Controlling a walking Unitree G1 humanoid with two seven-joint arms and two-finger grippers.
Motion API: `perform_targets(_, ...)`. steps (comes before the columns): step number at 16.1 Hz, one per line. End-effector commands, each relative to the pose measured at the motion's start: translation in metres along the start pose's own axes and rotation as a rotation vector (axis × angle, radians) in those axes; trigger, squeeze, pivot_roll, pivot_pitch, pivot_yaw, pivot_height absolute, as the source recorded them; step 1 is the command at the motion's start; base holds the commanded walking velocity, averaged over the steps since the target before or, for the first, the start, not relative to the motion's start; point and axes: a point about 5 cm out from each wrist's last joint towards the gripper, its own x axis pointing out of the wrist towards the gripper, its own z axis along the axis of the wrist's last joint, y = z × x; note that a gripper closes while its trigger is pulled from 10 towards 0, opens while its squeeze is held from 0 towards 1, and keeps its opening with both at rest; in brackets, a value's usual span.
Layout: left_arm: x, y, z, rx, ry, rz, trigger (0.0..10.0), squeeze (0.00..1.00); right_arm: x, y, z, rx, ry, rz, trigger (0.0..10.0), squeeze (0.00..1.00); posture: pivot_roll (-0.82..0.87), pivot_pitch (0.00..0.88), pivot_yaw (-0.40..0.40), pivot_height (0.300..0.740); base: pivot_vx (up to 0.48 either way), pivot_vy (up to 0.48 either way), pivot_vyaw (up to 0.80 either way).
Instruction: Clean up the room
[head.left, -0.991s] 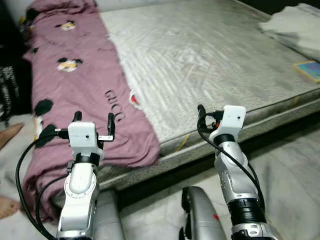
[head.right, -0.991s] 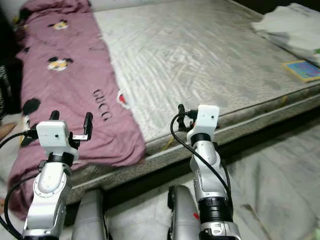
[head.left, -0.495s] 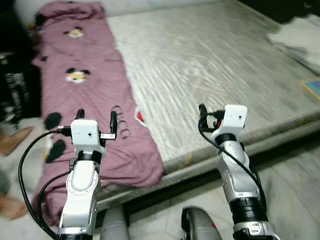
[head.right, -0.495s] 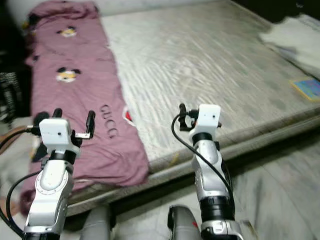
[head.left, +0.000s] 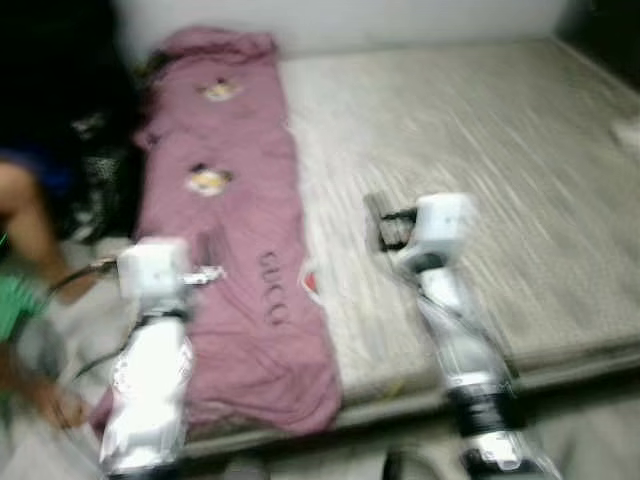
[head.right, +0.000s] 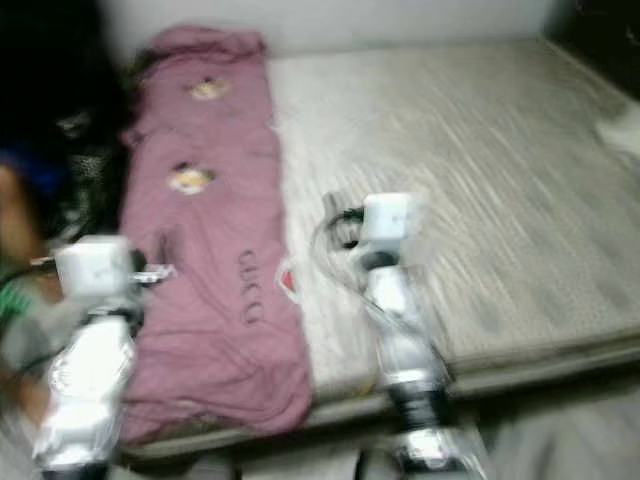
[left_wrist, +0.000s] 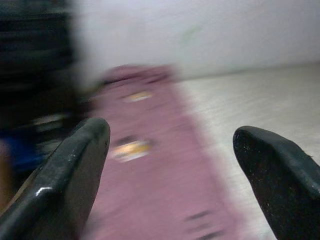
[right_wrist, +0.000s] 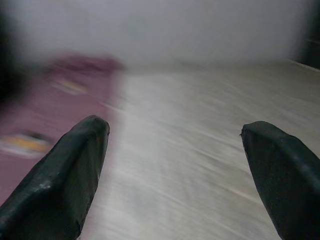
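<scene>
camera swung left; person (head.left: 25, 270) entered; both claws (left_wrist: 170, 165) (right_wrist: 175, 165) apart, only left over blanket (head.left: 235, 250).

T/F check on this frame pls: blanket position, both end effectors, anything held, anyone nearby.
1. The purple blanket lies along the left side of the mattress. True.
2. The left end effector is shut on the blanket. False: its fingers are spread with nothing between them.
3. The right end effector is open and empty. True.
4. The blanket covers the whole mattress. False: most of the mattress is bare.
5. A person is at the left edge. True.
</scene>
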Motion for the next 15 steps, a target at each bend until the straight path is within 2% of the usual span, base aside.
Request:
perform_targets(1, -0.0055, 0.0100, -0.0055, 0.049, 0.027, 0.024, 10.0, 0.00, 0.0006, 0.0028, -0.0018, 0.016, 0.013, -0.006, 10.0, 0.00, 0.07, 0.000, 0.012, 0.740, 0.000, 0.000, 0.00)
perform_targets(3, -0.0051, 0.0108, -0.0098, 0.091, 0.054, 0.033, 10.0, 0.00, -0.0007, 0.0019, -0.0036, 0.010, 0.018, -0.006, 10.0, 0.00, 0.07, 0.000, 0.012, 0.740, 0.000, 0.000, 0.00)
perform_targets(6, -0.0035, 0.0111, -0.0126, 0.097, 0.079, 0.041, 10.0, 0.00, -0.0015, 0.0020, -0.0053, 0.006, 0.023, -0.004, 10.0, 0.00, 0.07, 0.000, 0.008, 0.740, 0.000, 0.000, 0.00)
perform_targets(9, -0.0023, 0.0086, -0.0152, 0.035, 0.101, 0.034, 10.0, 0.00, -0.0009, 0.0028, -0.0062, 0.003, 0.027, 0.001, 10.0, 0.00, 0.07, 0.000, 0.004, 0.740, 0.000, 0.000, 0.00)
perform_targets(15, 0.0002, 0.0050, -0.0137, 0.014, 0.091, 0.009, 10.0, 0.00, 0.0022, 0.0062, -0.0077, 0.007, 0.045, 0.011, 10.0, 0.00, 0.07, 0.000, -0.003, 0.740, 0.000, 0.000, 0.00)
